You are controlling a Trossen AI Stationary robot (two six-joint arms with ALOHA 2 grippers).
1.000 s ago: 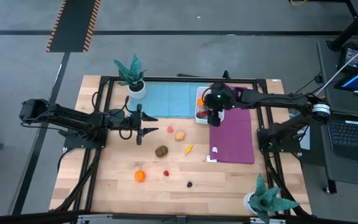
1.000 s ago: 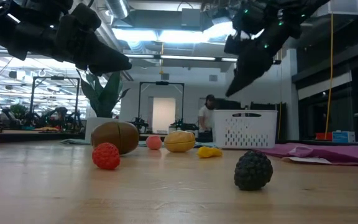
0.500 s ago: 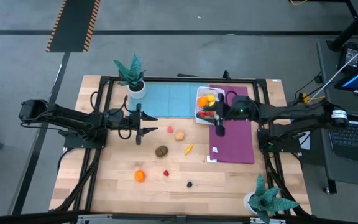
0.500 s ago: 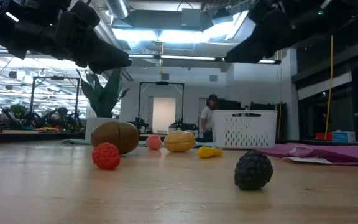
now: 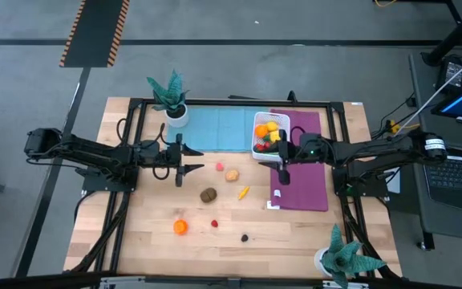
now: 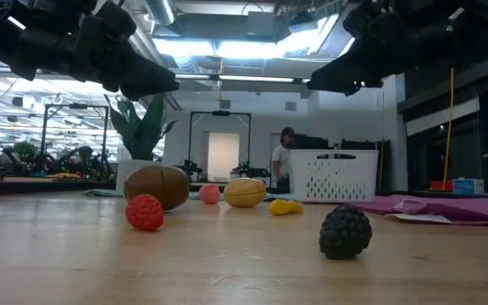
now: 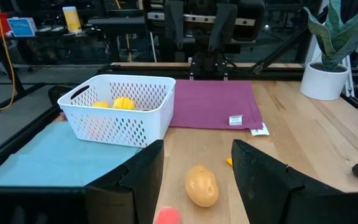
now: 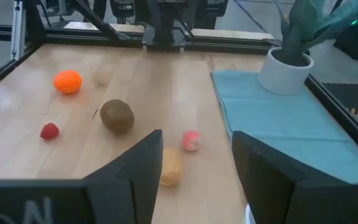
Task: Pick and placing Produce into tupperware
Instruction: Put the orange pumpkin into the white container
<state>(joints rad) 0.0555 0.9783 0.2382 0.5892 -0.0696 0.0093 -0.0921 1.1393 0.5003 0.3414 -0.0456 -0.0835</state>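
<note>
The white basket [image 5: 266,136] sits in the upper middle of the top picture, with orange and yellow toy fruit [image 5: 261,128] inside; the right gripper [image 5: 283,166] hangs just below and right of it, over the purple mat [image 5: 303,183], fingers apart and holding nothing; the left gripper [image 5: 189,168] waits left of middle, fingers apart and empty too; a pink ball [image 5: 220,167], a potato [image 5: 232,174] and a brown kiwi [image 5: 208,194] lie near it on the wooden table [image 5: 295,229].
</note>
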